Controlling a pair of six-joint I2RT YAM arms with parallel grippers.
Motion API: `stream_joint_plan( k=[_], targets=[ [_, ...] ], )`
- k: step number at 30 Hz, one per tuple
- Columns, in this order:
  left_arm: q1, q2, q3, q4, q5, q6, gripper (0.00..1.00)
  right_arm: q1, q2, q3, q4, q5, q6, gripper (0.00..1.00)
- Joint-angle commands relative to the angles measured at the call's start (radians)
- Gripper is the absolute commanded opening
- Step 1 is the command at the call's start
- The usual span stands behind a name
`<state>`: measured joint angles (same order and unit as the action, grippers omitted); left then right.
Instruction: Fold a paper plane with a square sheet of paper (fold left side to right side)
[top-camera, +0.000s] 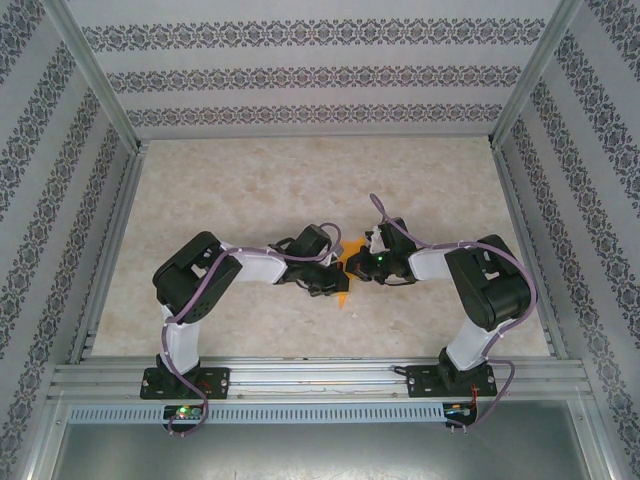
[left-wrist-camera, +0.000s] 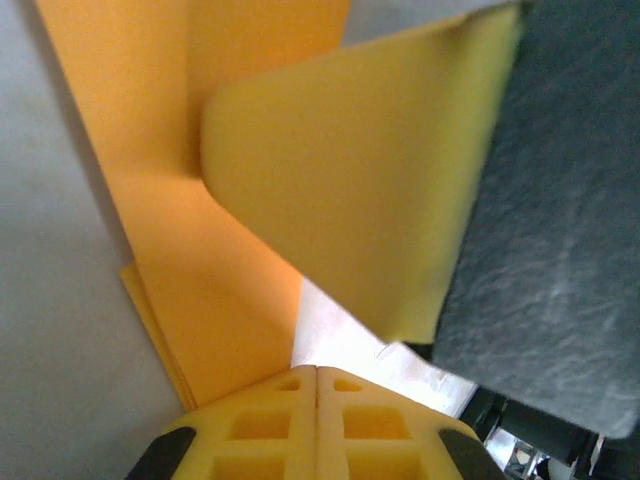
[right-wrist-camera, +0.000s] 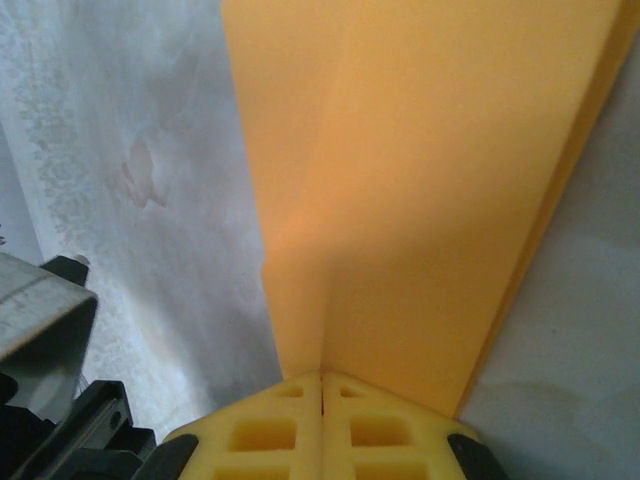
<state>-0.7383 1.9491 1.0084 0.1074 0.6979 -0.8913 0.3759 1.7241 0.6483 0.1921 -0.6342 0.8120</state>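
The square sheet of paper (top-camera: 343, 297) is bright orange and folded into a smaller layered shape, lying mid-table between both arms. In the left wrist view the paper (left-wrist-camera: 200, 280) runs up the left side, and my left gripper (left-wrist-camera: 317, 372) is shut with its left tip at the paper's edge and nothing visible in its seam. The right gripper's yellow finger (left-wrist-camera: 350, 180) presses its tip onto a crease there. In the right wrist view my right gripper (right-wrist-camera: 322, 378) is shut, and the crease of the paper (right-wrist-camera: 430, 200) runs straight into its seam. From above, the left gripper (top-camera: 328, 285) and right gripper (top-camera: 352, 268) almost touch.
The pale marbled table (top-camera: 250, 190) stretches behind and to both sides of the arms. Patterned walls (top-camera: 320, 75) and aluminium rails (top-camera: 300, 375) box it in. Part of the left arm (right-wrist-camera: 40, 330) sits close at the lower left of the right wrist view.
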Motion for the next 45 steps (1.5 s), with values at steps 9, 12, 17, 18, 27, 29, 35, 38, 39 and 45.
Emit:
stream_joint_plan(
  k=[9, 12, 17, 18, 27, 29, 35, 38, 39, 45],
  targets=[
    [0.015, 0.045, 0.025, -0.078, -0.031, 0.074, 0.00, 0.009, 0.080, -0.039, -0.165, 0.158, -0.030, 0.00],
    [0.011, 0.042, -0.002, -0.073, -0.026, 0.071, 0.00, 0.009, 0.079, -0.038, -0.168, 0.160, -0.032, 0.00],
    [-0.011, 0.026, -0.042, -0.083, -0.023, 0.073, 0.00, 0.009, 0.084, -0.036, -0.172, 0.163, -0.034, 0.00],
    [-0.017, 0.023, -0.050, -0.085, -0.023, 0.074, 0.00, 0.009, 0.086, -0.035, -0.173, 0.163, -0.034, 0.00],
    [-0.068, -0.031, -0.123, -0.102, -0.047, 0.059, 0.00, 0.009, 0.096, -0.027, -0.178, 0.165, -0.034, 0.00],
    [-0.076, -0.041, -0.129, -0.110, -0.044, 0.057, 0.00, 0.008, 0.097, -0.026, -0.180, 0.165, -0.035, 0.00],
    [-0.099, -0.067, -0.143, -0.138, -0.044, 0.055, 0.00, 0.009, 0.099, -0.022, -0.182, 0.164, -0.035, 0.00],
    [-0.115, -0.072, -0.168, -0.120, -0.042, 0.033, 0.00, 0.009, 0.101, -0.018, -0.183, 0.164, -0.035, 0.00],
    [-0.120, -0.074, -0.176, -0.112, -0.041, 0.025, 0.00, 0.009, 0.101, -0.017, -0.184, 0.162, -0.034, 0.00],
    [-0.124, -0.102, -0.198, -0.122, -0.051, 0.014, 0.00, 0.009, 0.104, -0.007, -0.187, 0.160, -0.036, 0.00]
  ],
)
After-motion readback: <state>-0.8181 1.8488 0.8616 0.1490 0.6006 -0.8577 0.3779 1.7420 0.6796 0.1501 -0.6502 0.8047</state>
